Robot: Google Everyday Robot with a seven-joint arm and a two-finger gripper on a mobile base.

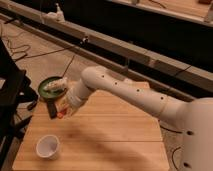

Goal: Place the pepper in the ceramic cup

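The white ceramic cup (48, 146) stands upright on the wooden table (115, 135) near its front left corner. My gripper (63, 109) hangs above the table's left part, behind and to the right of the cup, at the end of my white arm (135, 97). It is shut on the red-orange pepper (60, 115), whose tip shows below the fingers. The pepper is held in the air, clear of the table top and apart from the cup.
A green pan (51, 88) with a black handle (51, 110) and pale contents sits at the table's back left corner, just behind the gripper. Cables run over the floor to the left. A dark stand is at the far left edge.
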